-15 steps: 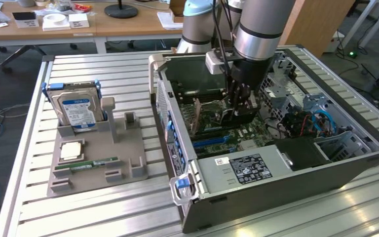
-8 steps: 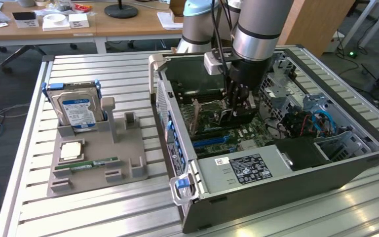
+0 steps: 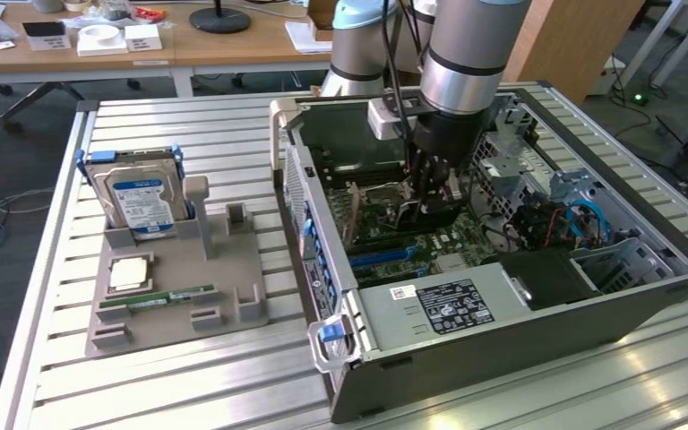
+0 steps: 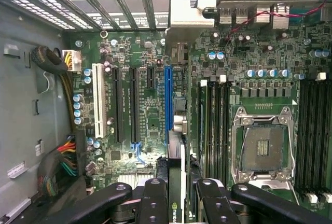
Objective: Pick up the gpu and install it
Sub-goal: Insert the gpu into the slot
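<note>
My gripper (image 3: 429, 199) reaches down into the open computer case (image 3: 523, 345), over the motherboard. It is shut on the gpu (image 4: 176, 206), a thin black card seen edge-on between the two fingers (image 4: 154, 195). The card runs toward the case's rear slot openings and ends in its silvery end bracket (image 4: 189, 19). It hangs just above the motherboard, roughly in line with the blue expansion slot (image 4: 168, 97) and slightly to one side of it. I cannot tell whether its edge touches the slot. In the exterior view the bracket (image 3: 351, 215) shows as a thin upright strip beside the gripper.
On the exterior view's left, a grey holder tray (image 3: 236, 269) carries a blue-labelled hard drive (image 3: 141, 202), a CPU (image 3: 129, 270) and a green RAM stick (image 3: 159, 298). Inside the case are black and white slots (image 4: 98, 99), a CPU socket (image 4: 263, 149) and cable bundles (image 4: 62, 162).
</note>
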Tool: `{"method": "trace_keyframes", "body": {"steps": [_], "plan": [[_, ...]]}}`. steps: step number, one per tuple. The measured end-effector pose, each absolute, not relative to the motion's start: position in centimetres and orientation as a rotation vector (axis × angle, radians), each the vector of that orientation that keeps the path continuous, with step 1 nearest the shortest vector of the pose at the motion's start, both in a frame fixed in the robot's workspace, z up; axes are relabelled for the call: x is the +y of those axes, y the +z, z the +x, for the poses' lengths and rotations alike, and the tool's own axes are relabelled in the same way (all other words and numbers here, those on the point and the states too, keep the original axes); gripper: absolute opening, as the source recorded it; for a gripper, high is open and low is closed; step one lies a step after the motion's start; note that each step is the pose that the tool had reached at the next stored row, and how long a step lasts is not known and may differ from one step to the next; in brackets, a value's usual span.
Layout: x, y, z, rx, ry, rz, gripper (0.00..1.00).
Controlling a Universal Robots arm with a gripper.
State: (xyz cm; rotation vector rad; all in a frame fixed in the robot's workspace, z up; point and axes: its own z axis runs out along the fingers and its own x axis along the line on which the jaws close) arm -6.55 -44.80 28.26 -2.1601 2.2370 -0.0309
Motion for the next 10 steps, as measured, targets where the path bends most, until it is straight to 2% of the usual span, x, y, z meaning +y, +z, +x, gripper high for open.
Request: {"method": "trace_keyframes", "body": {"steps": [10], "plan": [[-44.86, 28.05, -6.9, 2.234, -0.031, -2.163, 0.26]]}}
